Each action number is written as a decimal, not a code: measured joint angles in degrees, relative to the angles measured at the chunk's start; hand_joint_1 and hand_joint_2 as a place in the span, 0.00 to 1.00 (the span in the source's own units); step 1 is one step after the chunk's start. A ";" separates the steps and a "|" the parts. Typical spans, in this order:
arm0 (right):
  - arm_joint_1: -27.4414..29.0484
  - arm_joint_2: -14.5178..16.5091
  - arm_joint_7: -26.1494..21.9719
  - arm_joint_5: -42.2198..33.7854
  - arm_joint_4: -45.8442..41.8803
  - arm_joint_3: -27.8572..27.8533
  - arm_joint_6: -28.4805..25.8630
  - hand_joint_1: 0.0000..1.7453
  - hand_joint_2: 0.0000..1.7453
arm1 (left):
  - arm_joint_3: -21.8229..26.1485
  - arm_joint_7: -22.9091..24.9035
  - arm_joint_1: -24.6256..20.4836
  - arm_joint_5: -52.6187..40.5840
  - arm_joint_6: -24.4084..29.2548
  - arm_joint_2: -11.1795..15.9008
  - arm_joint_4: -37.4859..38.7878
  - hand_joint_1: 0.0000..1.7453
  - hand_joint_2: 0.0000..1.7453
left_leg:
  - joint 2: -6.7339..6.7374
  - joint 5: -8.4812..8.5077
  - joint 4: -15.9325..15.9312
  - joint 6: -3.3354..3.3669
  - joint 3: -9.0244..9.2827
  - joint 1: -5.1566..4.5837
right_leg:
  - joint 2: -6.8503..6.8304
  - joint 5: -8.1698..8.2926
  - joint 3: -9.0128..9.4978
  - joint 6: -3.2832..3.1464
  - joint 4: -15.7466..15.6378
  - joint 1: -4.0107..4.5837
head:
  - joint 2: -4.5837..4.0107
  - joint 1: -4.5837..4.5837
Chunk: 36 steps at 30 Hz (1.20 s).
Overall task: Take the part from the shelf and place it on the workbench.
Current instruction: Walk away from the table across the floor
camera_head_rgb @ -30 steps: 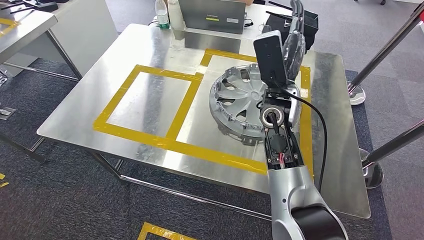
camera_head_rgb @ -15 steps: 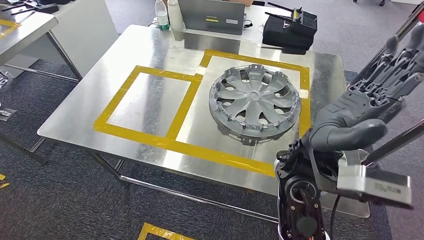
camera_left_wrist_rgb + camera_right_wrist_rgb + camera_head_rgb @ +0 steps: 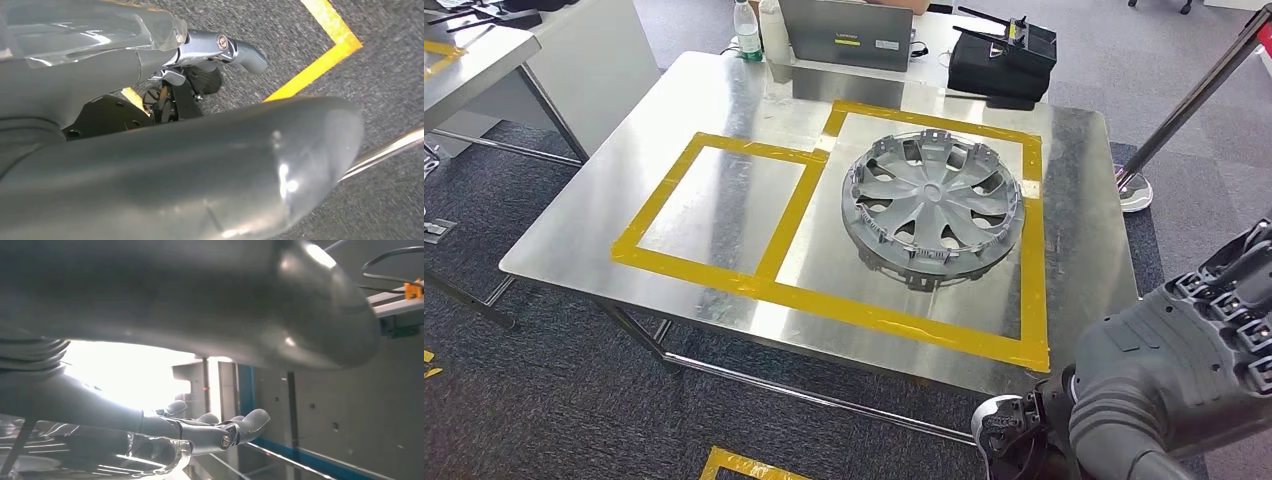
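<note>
The part, a grey wheel cover (image 3: 934, 208), lies flat on the metal workbench (image 3: 674, 110), inside the right yellow-taped rectangle (image 3: 1032, 250). Nothing touches it. My right hand (image 3: 1194, 360) is at the right, off the bench's near right corner and well apart from the cover. In the right wrist view its fingers (image 3: 220, 432) are stretched out and apart with nothing in them. My left hand (image 3: 150, 150) hangs over grey carpet, fingers (image 3: 220, 47) extended and holding nothing.
At the bench's far edge stand a grey laptop (image 3: 849, 30), two bottles (image 3: 746, 28) and a black case (image 3: 1004, 60). A slanted metal pole (image 3: 1194, 100) with a round base (image 3: 1134, 190) is to the right. Another table (image 3: 474, 50) is at far left.
My right arm has pulled back from over the wheel cover, swinging right to the bench's near right corner. The cover stays where it lay.
</note>
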 joint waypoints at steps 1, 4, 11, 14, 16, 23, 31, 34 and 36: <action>0.40 -0.07 0.00 -0.16 -0.03 0.17 -0.01 0.00 0.00 | 0.03 0.33 0.00 -0.02 0.04 0.01 0.00 0.00 0.00 | 0.00 0.00 0.00 0.00 0.01 0.00 | 0.00 0.00 0.01 0.00 0.00 0.00 | 0.01 0.00; 1.34 -0.22 0.00 -0.82 -0.03 0.90 -0.02 0.00 0.00 | 0.03 1.61 -0.01 -0.31 0.39 0.06 0.00 0.00 0.00 | 0.00 0.00 0.00 0.00 0.04 0.00 | 0.00 0.00 0.03 0.00 0.00 0.00 | 0.02 -0.01; 2.34 -0.30 -0.01 -3.00 -0.03 1.23 0.32 0.00 0.00 | 0.03 4.96 -0.02 -0.74 -0.40 0.13 0.00 0.00 0.75 | -0.01 -0.22 0.17 0.31 0.04 -0.29 | 0.00 0.07 0.12 0.32 -0.18 -0.24 | 0.01 -0.01; 2.46 -0.28 -0.01 -3.14 -0.03 1.21 0.70 0.00 0.00 | 0.03 5.32 -0.02 -0.75 -1.06 0.14 0.00 0.00 1.00 | -0.02 0.04 0.01 0.82 0.11 -0.47 | 0.01 0.31 0.20 0.83 -0.29 -0.45 | 0.01 -0.03; 2.44 -0.25 -0.02 -3.27 -0.04 1.18 1.06 0.00 0.00 | 0.03 5.42 -0.07 -0.75 -1.26 0.08 0.00 0.00 1.00 | 0.15 0.76 -0.73 1.40 0.38 -0.21 | 0.00 -0.46 -0.10 1.19 0.47 -0.47 | 0.02 0.01; 2.44 -0.25 0.05 -4.02 0.05 1.03 2.27 0.00 0.00 | 0.03 5.83 -0.13 -0.75 -1.33 0.01 0.00 0.00 1.00 | 0.66 1.62 -1.28 1.73 -0.02 0.19 | -0.09 -6.47 -4.05 1.91 13.23 -0.73 | 0.01 0.05; 2.43 0.12 0.13 -4.19 0.08 0.75 3.47 0.00 0.00 | 0.03 5.88 -0.19 -0.72 -1.10 -0.11 0.00 0.00 1.00 | 0.38 1.89 -0.02 -0.72 -1.23 0.24 | -0.13 -1.29 3.02 0.00 -0.92 -0.75 | 0.01 -0.04; 2.40 0.57 0.23 -4.54 0.08 0.56 4.06 0.00 0.00 | 0.07 6.05 -0.20 -0.34 -1.18 -0.18 0.00 0.00 1.00 | 0.33 -3.83 7.18 -1.84 -4.21 0.72 | -0.45 -0.10 1.71 -1.04 -1.07 -1.07 | 0.01 -0.20; 2.40 0.76 0.25 -4.90 0.14 0.39 4.52 0.00 0.00 | 0.13 6.29 -0.20 -0.06 -1.24 -0.21 0.01 0.00 1.00 | 0.34 -7.31 14.10 -2.34 -6.51 1.14 | -0.54 0.80 0.51 -1.03 -1.04 -1.08 | 0.01 -0.22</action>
